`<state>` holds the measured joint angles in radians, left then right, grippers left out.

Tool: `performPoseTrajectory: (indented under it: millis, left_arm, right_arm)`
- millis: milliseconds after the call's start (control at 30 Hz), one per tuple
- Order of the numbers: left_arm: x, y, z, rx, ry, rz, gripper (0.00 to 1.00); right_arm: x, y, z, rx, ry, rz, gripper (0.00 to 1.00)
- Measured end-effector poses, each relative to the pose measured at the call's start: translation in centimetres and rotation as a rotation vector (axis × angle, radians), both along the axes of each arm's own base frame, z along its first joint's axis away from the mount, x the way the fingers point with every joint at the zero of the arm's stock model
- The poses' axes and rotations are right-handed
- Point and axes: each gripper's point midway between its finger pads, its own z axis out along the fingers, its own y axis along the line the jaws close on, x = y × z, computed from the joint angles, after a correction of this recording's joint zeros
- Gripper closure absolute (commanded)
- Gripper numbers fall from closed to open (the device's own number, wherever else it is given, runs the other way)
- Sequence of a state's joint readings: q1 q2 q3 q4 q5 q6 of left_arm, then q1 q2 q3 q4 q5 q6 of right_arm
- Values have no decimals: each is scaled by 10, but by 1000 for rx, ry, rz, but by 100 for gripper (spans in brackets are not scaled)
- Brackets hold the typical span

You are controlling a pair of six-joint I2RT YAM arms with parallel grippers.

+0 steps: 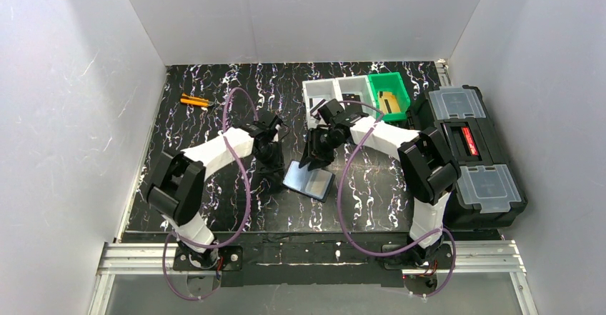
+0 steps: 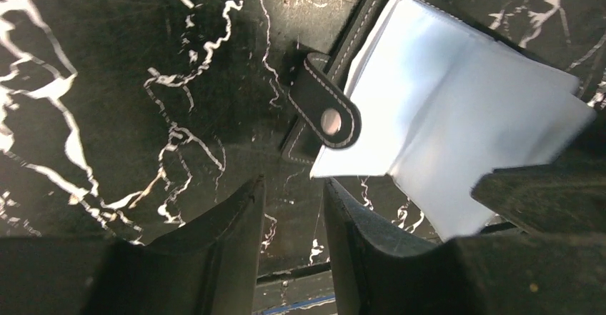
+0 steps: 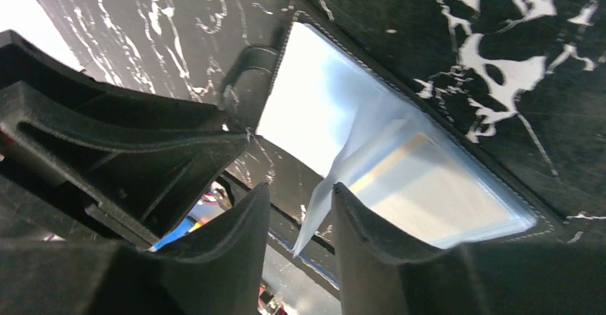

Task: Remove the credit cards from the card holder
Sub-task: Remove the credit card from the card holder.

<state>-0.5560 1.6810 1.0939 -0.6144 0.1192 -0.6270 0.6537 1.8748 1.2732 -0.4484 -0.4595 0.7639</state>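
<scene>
The black, white-veined table (image 1: 286,215) is stretching away from me between plain white walls, and I am reaching over it with both arms. My left fingers (image 2: 246,215) are hovering parted over bare table with nothing between them, just beside the strap end of the card holder (image 1: 309,179). The card holder is lying open and flat near the middle of the table, its snap strap (image 2: 329,118) with the pale dot pointing toward my left side and its clear sleeves (image 2: 457,115) fanning up, glossy and blue-grey. My right fingers (image 3: 250,215) are hanging released over its far edge, one loose corner of a sleeve poking into the gap without being pinched. A pale flat rectangle (image 3: 429,193) is showing through a sleeve; whether it is one of the credit cards I cannot tell. Farther back, white bins (image 1: 336,90) and a green bin (image 1: 389,90) are sitting side by side, a large black toolbox (image 1: 475,151) is lying along the right edge, and a small orange object (image 1: 194,101) is resting at the far left.
</scene>
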Motion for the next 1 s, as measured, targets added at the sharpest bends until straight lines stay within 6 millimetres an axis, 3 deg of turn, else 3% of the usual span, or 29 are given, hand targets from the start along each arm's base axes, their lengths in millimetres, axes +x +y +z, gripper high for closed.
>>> performPoseTrajectory:
  millis: [167, 300, 500, 600, 767, 867, 1000]
  left_arm:
    - [2, 11, 27, -23, -70, 24, 65]
    - [1, 21, 50, -40, -128, 36, 65]
    - [-6, 26, 59, -41, -132, 20, 60]
    - [-7, 24, 62, -48, -126, 10, 60]
    - [5, 14, 71, -73, -135, -6, 59]
    - [20, 4, 69, -76, -130, -27, 59]
    - [41, -11, 60, -73, -122, -77, 59]
  right_arm:
    - [6, 19, 7, 31, -2, 0, 53]
    - [10, 32, -4, 34, 29, -16, 53]
    - [9, 38, -30, 8, 83, -35, 52]
    - [9, 38, -33, 1, 91, -40, 52]
    - [16, 31, -22, -18, 41, -50, 51]
    - [21, 20, 0, -12, -19, -80, 51]
    - [25, -11, 37, 10, -111, -151, 51]
